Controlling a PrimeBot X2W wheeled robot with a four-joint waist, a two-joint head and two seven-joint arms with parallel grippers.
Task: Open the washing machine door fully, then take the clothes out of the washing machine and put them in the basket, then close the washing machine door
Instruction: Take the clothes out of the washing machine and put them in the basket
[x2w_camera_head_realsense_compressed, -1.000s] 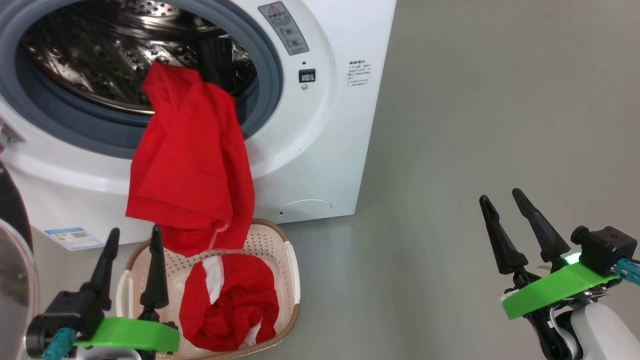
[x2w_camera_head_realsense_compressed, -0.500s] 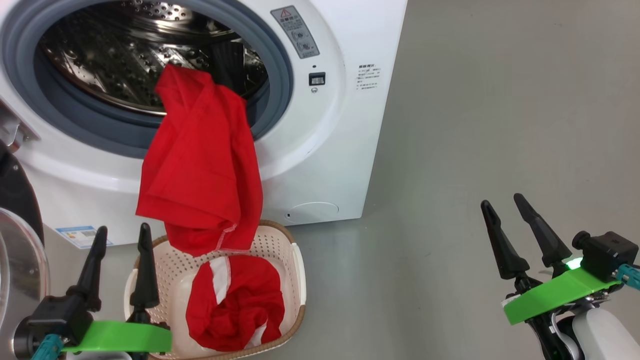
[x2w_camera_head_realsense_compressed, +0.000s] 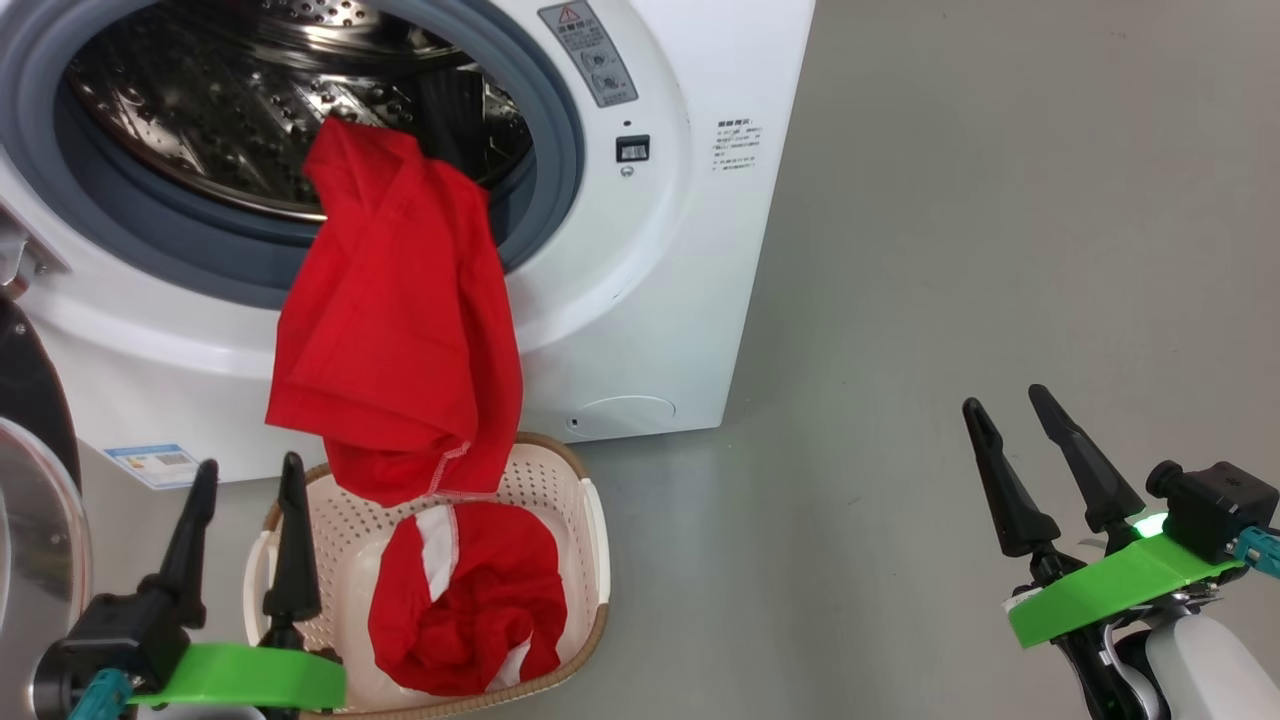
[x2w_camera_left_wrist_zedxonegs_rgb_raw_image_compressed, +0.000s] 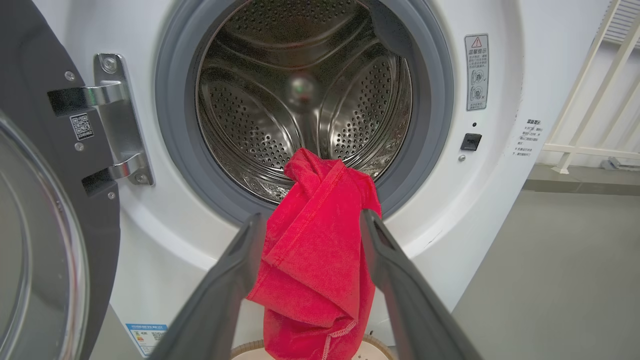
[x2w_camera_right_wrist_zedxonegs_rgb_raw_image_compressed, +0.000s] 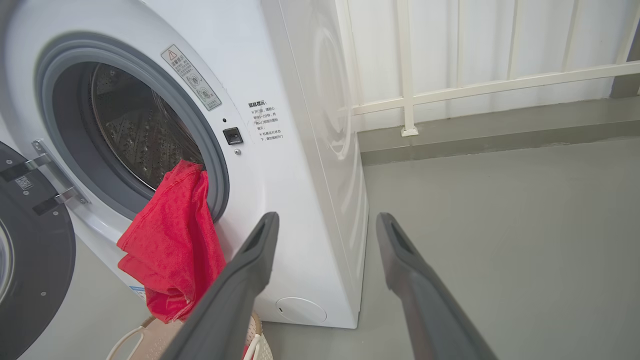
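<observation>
Progress, left to right:

- Door (x2w_camera_left_wrist_zedxonegs_rgb_raw_image_compressed: 40, 225): swung open on its hinge at far left, inner face and glass bowl turned toward the robot. It looks fully open, so step one is judged done.
- Basket (x2w_camera_head_realsense_compressed: 597, 560): on the floor (x2w_camera_head_realsense_compressed: 950, 200) right in front of the machine (x2w_camera_head_realsense_compressed: 700, 300), under the opening. One red garment (x2w_camera_head_realsense_compressed: 470, 610) with white panels lies bunched inside it, so it counts as delivered.
- Second red garment (x2w_camera_head_realsense_compressed: 400, 330): not out yet. Its top end is caught on the gasket (x2w_camera_head_realsense_compressed: 560, 140) at the lower lip of the opening. The rest drapes down the white front, with the hem hanging over the basket's back rim.
- Drum (x2w_camera_head_realsense_compressed: 200, 110): bare steel wherever it can be seen. The near bottom is hidden behind the lip, so whether more clothes lie there cannot be told.
- Left to do: free the draped garment into the basket, then shut the door.

Arm pose:

- Left hand (x2w_camera_head_realsense_compressed: 249, 463): low at the basket's left side, fingers up and spread, released, grasping nothing. In its wrist view the fingers frame the draped garment, and no contact shows. It looks lined up for the next pick.
- Right hand (x2w_camera_head_realsense_compressed: 1004, 398): low over bare floor, well apart from the machine, fingers spread and leaning slightly left, empty. It looks parked.
</observation>
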